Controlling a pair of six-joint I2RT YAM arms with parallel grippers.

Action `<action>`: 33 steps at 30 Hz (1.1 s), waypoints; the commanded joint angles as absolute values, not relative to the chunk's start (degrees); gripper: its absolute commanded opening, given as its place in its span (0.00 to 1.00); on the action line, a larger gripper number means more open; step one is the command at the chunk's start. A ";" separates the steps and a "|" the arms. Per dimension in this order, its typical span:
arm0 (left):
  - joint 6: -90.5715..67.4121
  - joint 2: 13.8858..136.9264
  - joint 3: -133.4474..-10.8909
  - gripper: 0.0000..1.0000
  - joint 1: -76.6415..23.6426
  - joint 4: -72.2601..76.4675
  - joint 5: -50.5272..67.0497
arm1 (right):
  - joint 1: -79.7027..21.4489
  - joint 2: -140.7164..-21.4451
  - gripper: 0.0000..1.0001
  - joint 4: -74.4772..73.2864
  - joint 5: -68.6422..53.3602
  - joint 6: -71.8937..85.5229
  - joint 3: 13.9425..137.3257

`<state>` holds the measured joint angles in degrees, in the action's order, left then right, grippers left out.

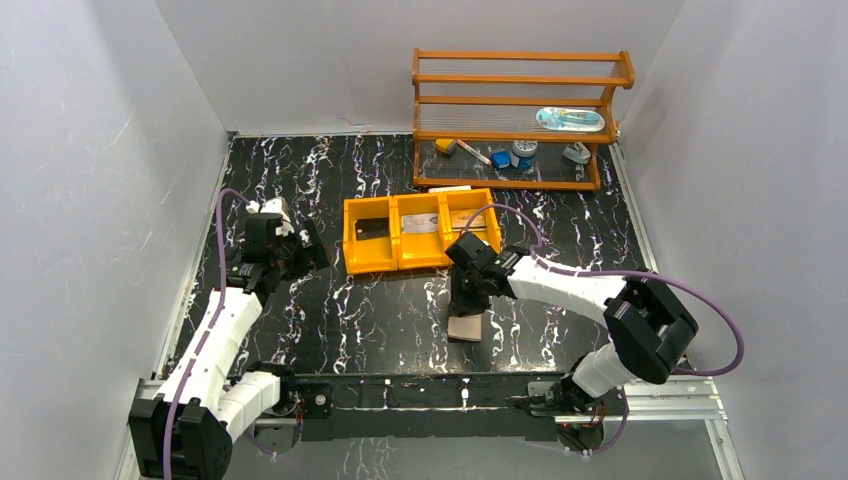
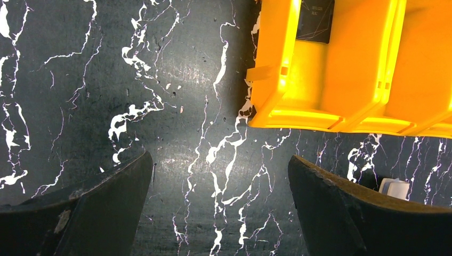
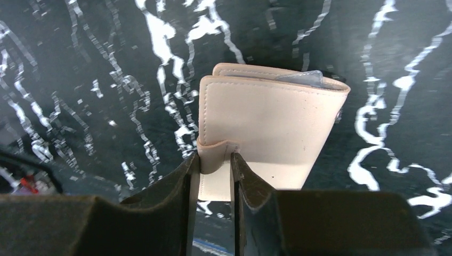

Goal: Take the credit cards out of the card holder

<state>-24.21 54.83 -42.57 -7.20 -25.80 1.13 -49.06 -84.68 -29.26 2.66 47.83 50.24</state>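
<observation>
The card holder (image 3: 266, 117) lies folded shut on the black marbled table, pale tan outside, and shows as a small tan rectangle (image 1: 466, 327) in the top view. A grey-blue sliver peeks from its far edge. The credit cards are hidden inside it. My right gripper (image 3: 215, 157) comes down over its near-left corner, and both fingers press on the small side tab (image 3: 216, 152). From above, the right gripper (image 1: 468, 305) covers the holder's far end. My left gripper (image 2: 220, 176) hangs wide open over bare table at the left (image 1: 292, 250), with nothing between its fingers.
An orange three-compartment tray (image 1: 348, 245) sits behind the holder with flat items in its bins; its corner (image 2: 266, 80) is just ahead of the left gripper. A wooden shelf (image 1: 520, 120) with small objects stands at the back right. White walls enclose the table.
</observation>
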 commanded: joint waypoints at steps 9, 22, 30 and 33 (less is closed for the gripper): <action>-23.64 55.45 -42.68 0.98 -6.77 -26.32 2.58 | -50.01 -78.89 0.19 -12.62 -12.34 55.83 46.61; -23.57 55.42 -42.73 0.98 -6.77 -26.37 2.71 | -57.86 -85.71 0.56 -39.22 12.26 51.68 58.39; -23.82 53.96 -42.95 0.98 -6.76 -27.15 0.13 | -65.27 -97.21 0.59 -50.73 24.49 56.73 66.86; -23.90 53.76 -42.90 0.98 -6.77 -27.25 -0.17 | -66.35 -102.06 0.59 -52.29 26.22 57.44 67.65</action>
<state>-24.21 55.37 -42.57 -7.18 -26.04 1.13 -64.86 -97.54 -44.80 18.76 54.57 64.90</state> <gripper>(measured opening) 0.983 0.591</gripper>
